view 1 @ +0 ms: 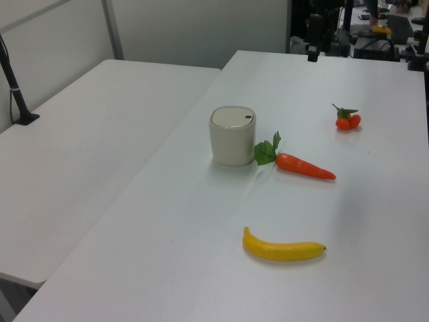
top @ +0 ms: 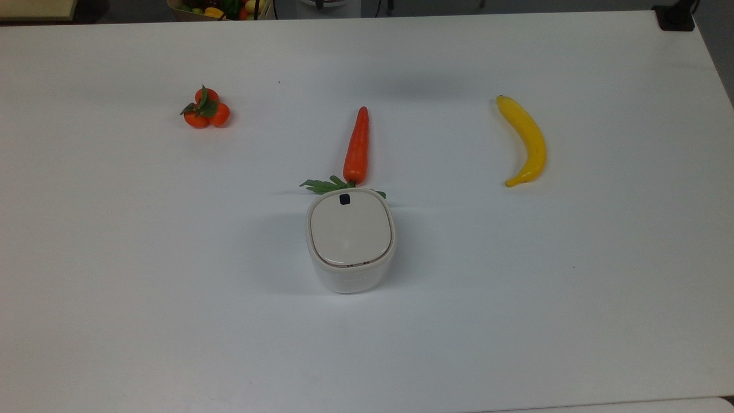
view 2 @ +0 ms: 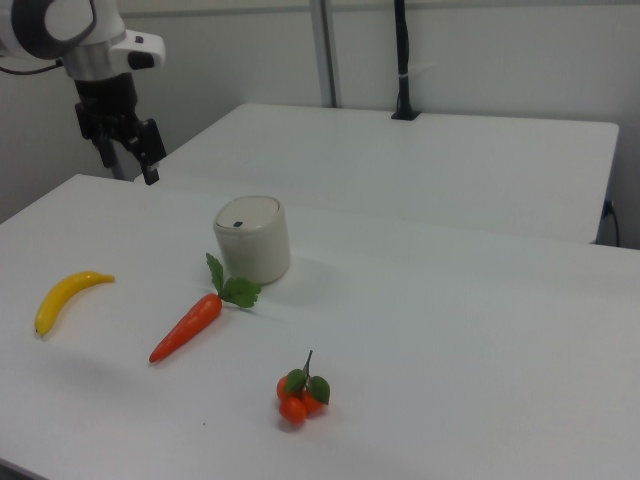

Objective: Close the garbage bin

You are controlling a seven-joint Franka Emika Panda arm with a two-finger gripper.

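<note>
White garbage bin [top: 350,244]: beige lid [top: 351,234] down flat | contents hidden | hand [view 2: 128,150]: fingers apart, holding nothing

You have a white table [top: 114,287] carrying the garbage bin [top: 351,241], lid flat on top. A carrot [top: 356,146] lies just beyond the bin, leaves at its rim. In the top view, tangerines [top: 205,109] sit far left of the bin, a banana [top: 524,140] far right.
</note>
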